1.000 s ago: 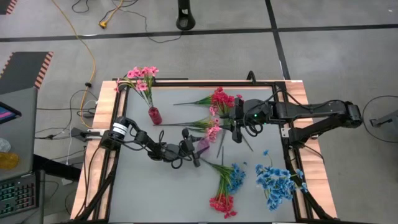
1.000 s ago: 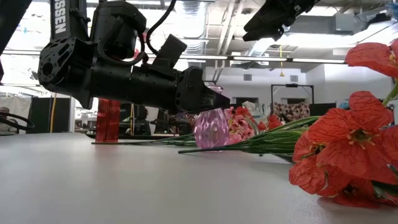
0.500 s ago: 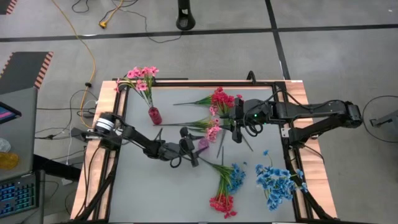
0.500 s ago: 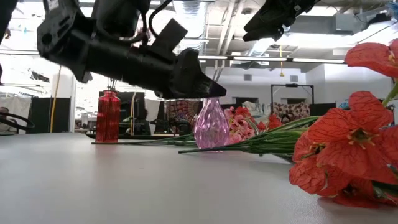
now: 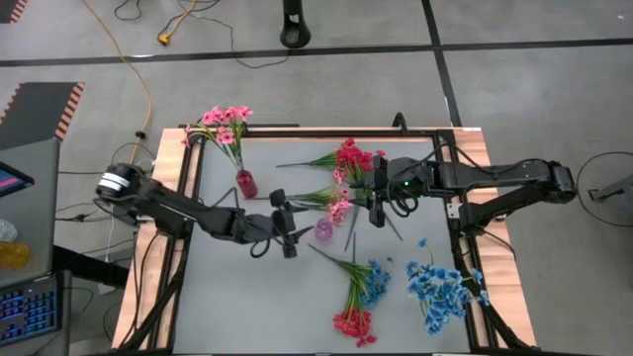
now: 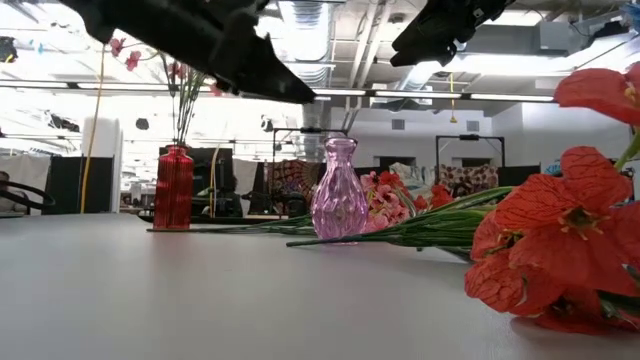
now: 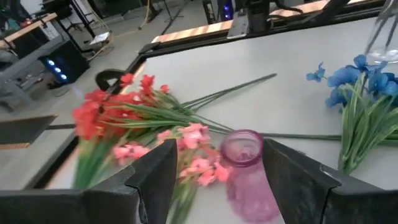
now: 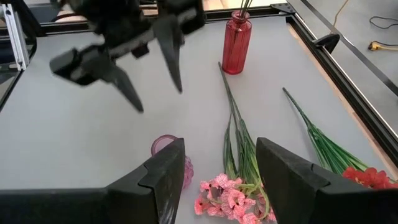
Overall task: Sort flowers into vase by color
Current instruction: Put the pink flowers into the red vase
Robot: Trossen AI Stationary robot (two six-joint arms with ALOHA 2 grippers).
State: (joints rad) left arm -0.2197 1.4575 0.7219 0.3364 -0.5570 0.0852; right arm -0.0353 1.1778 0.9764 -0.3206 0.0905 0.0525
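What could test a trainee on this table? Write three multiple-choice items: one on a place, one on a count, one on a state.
1. Where does the pink vase stand?
A. At the table's left edge
B. Near the middle, between the two grippers
C. In the far right corner

2. How many vases stand on the table?
A. One
B. Two
C. Three

3. What is in the pink vase?
A. Blue flowers
B. Red flowers
C. Nothing

Answers:
1. B: in the high view it stands between the left gripper and the right gripper.
2. C: the pink vase, the red vase and a clear glass vase show.
3. C: the low view shows its neck bare, while pink flowers stand in the red vase.
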